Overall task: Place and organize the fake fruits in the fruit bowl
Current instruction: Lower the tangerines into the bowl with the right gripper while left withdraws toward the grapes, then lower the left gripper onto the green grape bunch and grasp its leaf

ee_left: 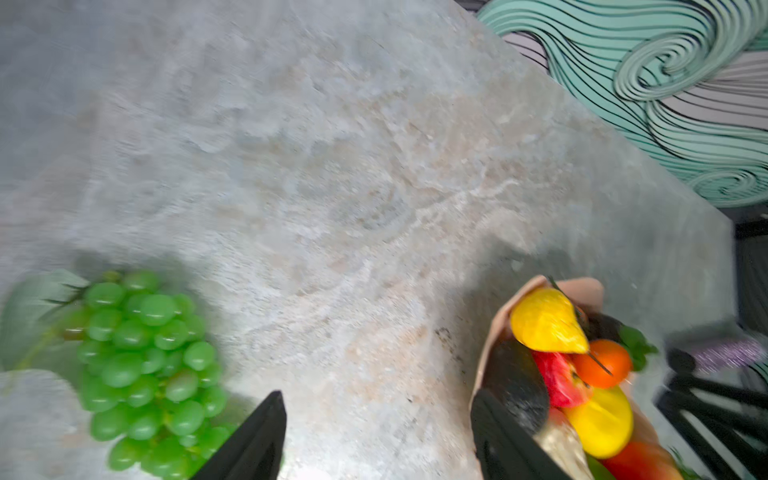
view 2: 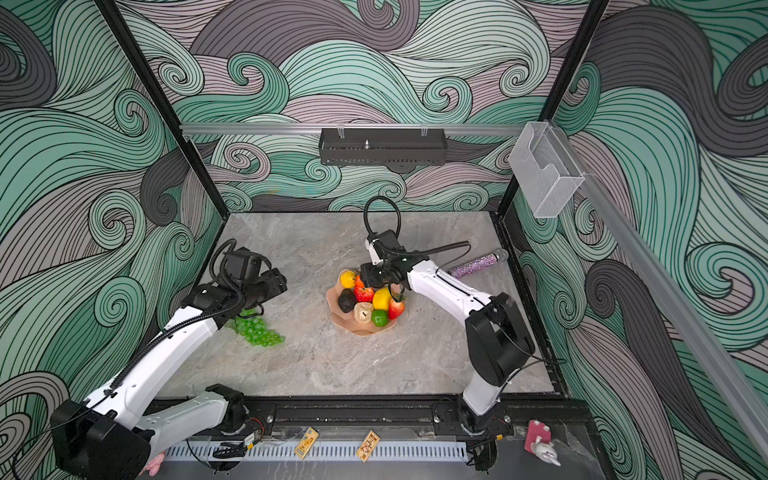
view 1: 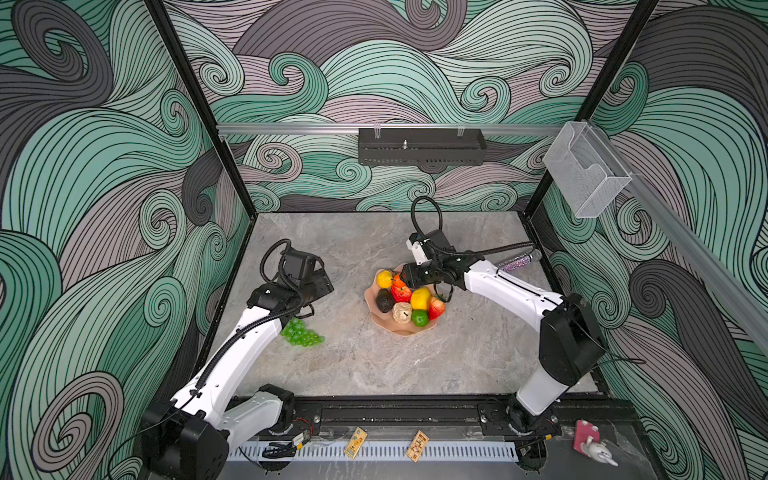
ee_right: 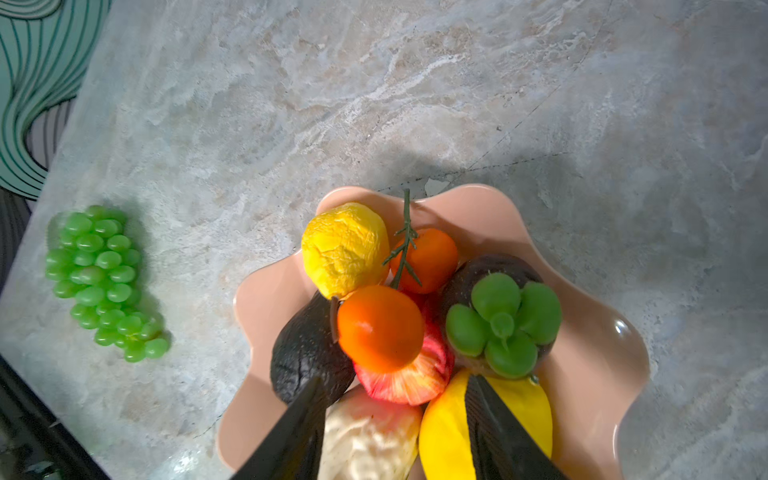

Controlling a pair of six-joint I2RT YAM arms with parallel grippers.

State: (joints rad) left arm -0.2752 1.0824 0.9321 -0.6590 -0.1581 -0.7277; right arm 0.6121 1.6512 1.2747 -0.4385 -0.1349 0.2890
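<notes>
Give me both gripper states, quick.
Left gripper: open, empty.
Right gripper: open above the fruit bowl, holding nothing.

Between the grapes (view 1: 301, 334) and the bowl (view 1: 399, 330) you had bare table (view 1: 374, 365) to pass; the right arm (view 1: 507, 289) blocked the bowl's far side.
</notes>
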